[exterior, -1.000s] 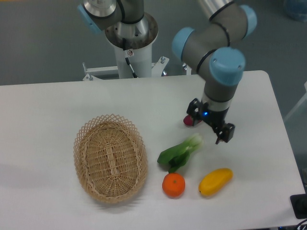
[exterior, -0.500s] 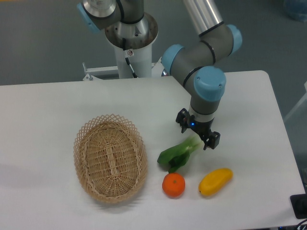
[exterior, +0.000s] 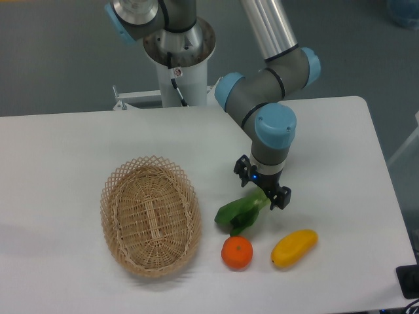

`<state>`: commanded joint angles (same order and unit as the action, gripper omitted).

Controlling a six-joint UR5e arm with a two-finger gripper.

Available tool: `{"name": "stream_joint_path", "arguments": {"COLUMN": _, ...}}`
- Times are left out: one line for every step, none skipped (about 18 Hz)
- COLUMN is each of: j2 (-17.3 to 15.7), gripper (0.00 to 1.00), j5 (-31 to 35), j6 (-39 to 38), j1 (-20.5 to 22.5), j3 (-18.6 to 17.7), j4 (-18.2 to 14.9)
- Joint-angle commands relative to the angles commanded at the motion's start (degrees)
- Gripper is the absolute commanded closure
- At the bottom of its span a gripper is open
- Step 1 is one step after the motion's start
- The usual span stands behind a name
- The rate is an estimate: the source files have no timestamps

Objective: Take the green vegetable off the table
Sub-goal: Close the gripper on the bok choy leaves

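Since a second ago the gripper [exterior: 262, 190] has slid toward 8 o'clock and now straddles the pale stalk end of the green vegetable [exterior: 239, 213], jaws spread with one finger either side, not visibly clamped. That vegetable lies on the tabletop [exterior: 65, 144], between the basket [exterior: 150, 216] and yellow fruit [exterior: 294, 248], with the orange [exterior: 236, 252] just at its 6 o'clock.

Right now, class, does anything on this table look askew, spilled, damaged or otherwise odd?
Nothing stands out. The green vegetable lies intact on the table, the hand over its pale end. The basket sits flat, with the orange and yellow fruit nearby.
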<state>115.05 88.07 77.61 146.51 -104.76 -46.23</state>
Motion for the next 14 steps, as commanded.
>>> {"name": "stream_joint_path", "arguments": {"j2": 0.09, "gripper": 0.0, "j5": 0.09, "j6": -0.09, "j1": -0.09, "j3": -0.35, "j4": 0.79}}
{"name": "stream_joint_path", "arguments": {"j2": 0.44, "gripper": 0.0, "j5": 0.0, "j6": -0.09, "j1": -0.18, "j3": -0.88, "j4": 1.49}}
{"name": "stream_joint_path", "arguments": {"j2": 0.61, "gripper": 0.0, "j5": 0.09, "j6": -0.09, "j1": -0.35, "j3": -1.23, "j4": 2.45}}
{"name": "stream_joint_path", "arguments": {"j2": 0.96, "gripper": 0.0, "j5": 0.09, "j6": -0.09, "j1": -0.53, "j3": -1.67, "j4": 3.16}}
{"name": "stream_joint_path", "arguments": {"j2": 1.23, "gripper": 0.0, "j5": 0.09, "j6": -0.09, "j1": -0.7, "j3": -1.85, "j4": 3.6}}
{"name": "stream_joint_path", "arguments": {"j2": 1.32, "gripper": 0.0, "j5": 0.09, "j6": -0.09, "j1": -0.88, "j3": -2.11, "j4": 4.04}}
{"name": "stream_joint_path", "arguments": {"j2": 1.32, "gripper": 0.0, "j5": 0.09, "j6": -0.09, "j1": -0.88, "j3": -2.2, "j4": 4.31}}
{"name": "stream_joint_path", "arguments": {"j2": 1.32, "gripper": 0.0, "j5": 0.09, "j6": -0.09, "j1": -0.88, "j3": -2.29, "j4": 4.31}}
{"name": "stream_joint_path", "arguments": {"j2": 1.32, "gripper": 0.0, "j5": 0.09, "j6": -0.09, "j1": -0.88, "j3": -2.29, "j4": 4.4}}
{"name": "stream_joint_path", "arguments": {"j2": 1.32, "gripper": 0.0, "j5": 0.09, "j6": -0.09, "j1": -0.88, "j3": -2.29, "j4": 4.49}}
{"name": "stream_joint_path", "arguments": {"j2": 1.32, "gripper": 0.0, "j5": 0.09, "j6": -0.09, "j1": -0.88, "j3": -2.29, "j4": 5.18}}
{"name": "stream_joint_path", "arguments": {"j2": 1.32, "gripper": 0.09, "j5": 0.09, "j6": 0.0, "j1": -0.88, "j3": -2.2, "j4": 5.8}}
{"name": "stream_joint_path", "arguments": {"j2": 1.32, "gripper": 0.25, "j5": 0.09, "j6": 0.0, "j1": -0.88, "j3": -2.2, "j4": 6.07}}
{"name": "stream_joint_path", "arguments": {"j2": 1.32, "gripper": 0.34, "j5": 0.09, "j6": 0.09, "j1": -0.88, "j3": -2.11, "j4": 6.15}}
